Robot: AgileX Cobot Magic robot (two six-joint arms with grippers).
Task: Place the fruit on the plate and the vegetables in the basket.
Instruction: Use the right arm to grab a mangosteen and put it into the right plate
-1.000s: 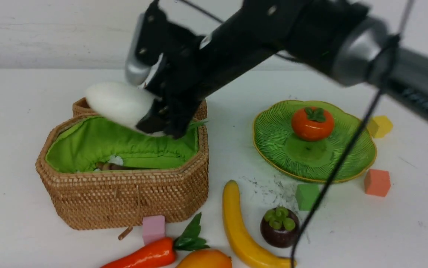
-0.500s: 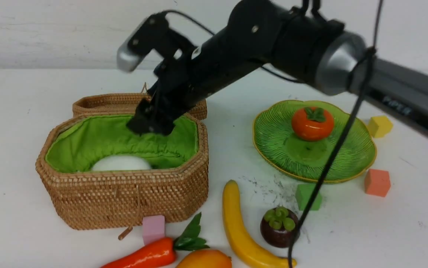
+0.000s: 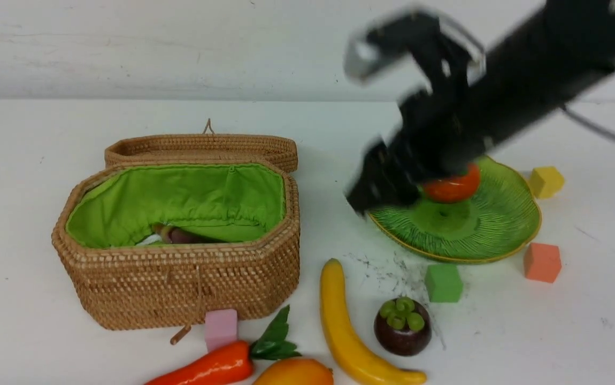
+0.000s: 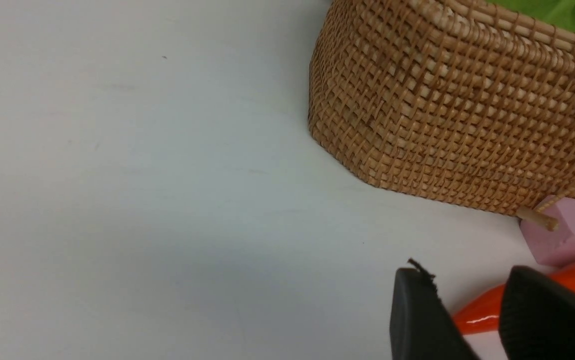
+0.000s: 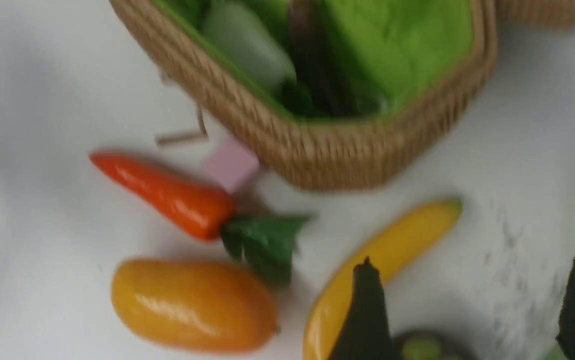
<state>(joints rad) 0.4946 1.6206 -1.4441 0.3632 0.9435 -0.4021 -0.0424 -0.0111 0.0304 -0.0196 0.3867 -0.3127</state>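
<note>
My right gripper hangs open and empty, blurred, over the near left edge of the green plate. It partly covers the persimmon lying on that plate. Through its wide jaws I see the banana and the mangosteen on the table. The basket stands open, with the white radish and the eggplant inside. Carrot and mango lie in front of it. My left gripper is low beside the carrot's tip, its fingers apart and holding nothing.
The basket's lid lies flat behind it. A pink cube touches the basket's front. A green cube, an orange cube and a yellow cube sit round the plate. Grey scuff marks show beside the banana.
The right gripper let the radish drop into the basket, then swung right from above the basket to over the plate's left edge. The left arm stayed still.
</note>
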